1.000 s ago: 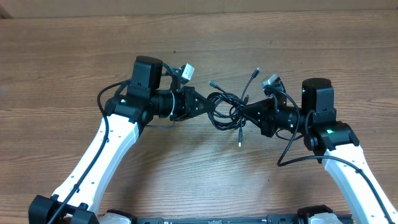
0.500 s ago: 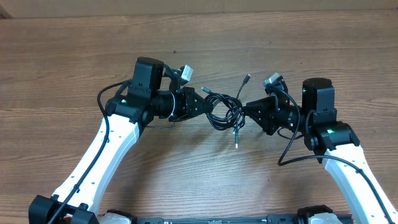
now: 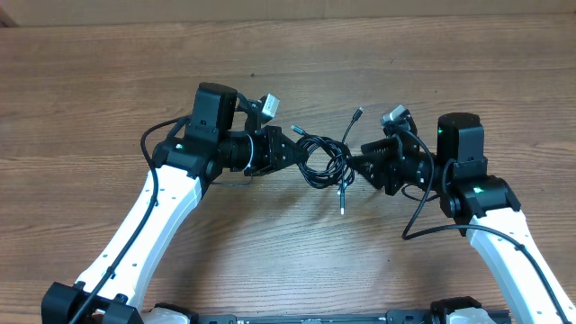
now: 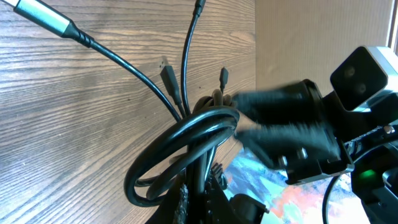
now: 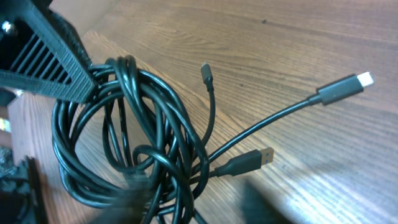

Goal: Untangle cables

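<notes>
The cables (image 3: 322, 162) are thin black cords tangled into one loop bundle between my two grippers. Loose plug ends stick out at the back (image 3: 358, 112) and the front (image 3: 343, 207). My left gripper (image 3: 292, 153) is shut on the bundle's left side; in the left wrist view the cables' loops (image 4: 186, 143) rise from its jaws (image 4: 205, 190). My right gripper (image 3: 362, 164) sits at the bundle's right edge. In the right wrist view its blurred fingers (image 5: 127, 186) stand apart around the coiled cables (image 5: 143, 124), open, gripping nothing.
Bare wooden table (image 3: 270, 252) lies all around the bundle. A silver-tipped plug (image 5: 364, 79) and a gold-tipped plug (image 5: 264, 155) stick out of the bundle above the wood. The left gripper's ribbed finger (image 5: 43, 59) crosses the right wrist view's top left.
The bundle and its back plug shifted a little left. The right gripper's jaws have parted and let go of the cables. The left gripper keeps its hold.
</notes>
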Motion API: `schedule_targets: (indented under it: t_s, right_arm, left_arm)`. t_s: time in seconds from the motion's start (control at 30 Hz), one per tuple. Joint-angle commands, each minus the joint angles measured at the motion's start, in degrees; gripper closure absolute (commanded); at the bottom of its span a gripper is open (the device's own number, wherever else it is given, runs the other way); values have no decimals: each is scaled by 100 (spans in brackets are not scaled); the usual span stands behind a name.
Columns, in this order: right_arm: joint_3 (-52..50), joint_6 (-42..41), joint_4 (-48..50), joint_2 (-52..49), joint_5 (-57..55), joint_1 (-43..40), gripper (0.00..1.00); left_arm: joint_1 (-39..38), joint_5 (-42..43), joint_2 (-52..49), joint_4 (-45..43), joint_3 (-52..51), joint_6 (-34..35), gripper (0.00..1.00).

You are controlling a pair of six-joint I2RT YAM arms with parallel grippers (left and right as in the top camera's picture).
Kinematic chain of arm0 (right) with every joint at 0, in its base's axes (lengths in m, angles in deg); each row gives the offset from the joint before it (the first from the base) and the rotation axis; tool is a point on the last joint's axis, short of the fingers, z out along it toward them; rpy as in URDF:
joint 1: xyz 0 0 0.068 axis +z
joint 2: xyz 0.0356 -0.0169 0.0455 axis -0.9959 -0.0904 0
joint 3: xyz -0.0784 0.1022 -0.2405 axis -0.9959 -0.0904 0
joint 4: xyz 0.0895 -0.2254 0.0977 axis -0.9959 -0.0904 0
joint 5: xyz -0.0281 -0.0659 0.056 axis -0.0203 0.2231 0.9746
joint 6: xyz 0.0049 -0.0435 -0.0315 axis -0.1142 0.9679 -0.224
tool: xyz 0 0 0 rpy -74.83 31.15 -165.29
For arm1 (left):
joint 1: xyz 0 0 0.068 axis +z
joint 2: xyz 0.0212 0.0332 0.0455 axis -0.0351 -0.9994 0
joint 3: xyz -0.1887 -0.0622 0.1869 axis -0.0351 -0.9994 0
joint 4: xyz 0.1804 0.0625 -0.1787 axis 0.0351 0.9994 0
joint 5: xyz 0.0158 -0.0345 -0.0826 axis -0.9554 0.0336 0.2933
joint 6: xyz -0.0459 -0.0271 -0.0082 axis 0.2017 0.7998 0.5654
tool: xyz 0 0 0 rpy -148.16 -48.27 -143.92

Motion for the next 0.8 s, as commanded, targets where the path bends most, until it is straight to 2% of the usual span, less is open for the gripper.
schedule_targets:
  t_s: [0.0, 0.17, 0.23, 0.27, 0.33, 0.4, 0.43, 0.47, 0.5, 0.53, 0.57, 0.77]
  right_arm:
    - [76, 13, 17, 0, -31, -42, 96]
    - [76, 13, 17, 0, -31, -42, 96]
    - [76, 13, 15, 0, -31, -42, 75]
    - [76, 13, 13, 0, -33, -42, 57]
    - [76, 13, 13, 0, -31, -42, 44]
    - [76, 15, 11, 0, -31, -42, 38]
    - [76, 15, 11, 0, -31, -42, 40]
    - [76, 15, 11, 0, -31, -42, 49]
    - [76, 15, 11, 0, -31, -42, 67]
    - [76, 15, 11, 0, -31, -42, 80]
    - [76, 15, 11, 0, -31, -42, 96]
    - [76, 17, 13, 0, -33, -42, 96]
  left_arm:
    - [28, 90, 166, -44, 92, 55, 96]
    - [28, 79, 164, -44, 92, 57, 96]
    - [28, 72, 166, -44, 92, 57, 96]
    - [28, 72, 166, -44, 92, 57, 96]
    - [28, 74, 166, -44, 92, 57, 96]
    - [28, 79, 166, -44, 92, 61, 96]
    - [28, 79, 166, -44, 92, 61, 96]
    - [28, 79, 166, -44, 92, 70, 96]
    - [28, 76, 164, -44, 92, 122, 96]
    - [28, 76, 166, -48, 92, 129, 96]
    - [28, 79, 166, -61, 92, 146, 96]
    - [28, 74, 164, -66, 92, 146, 96]
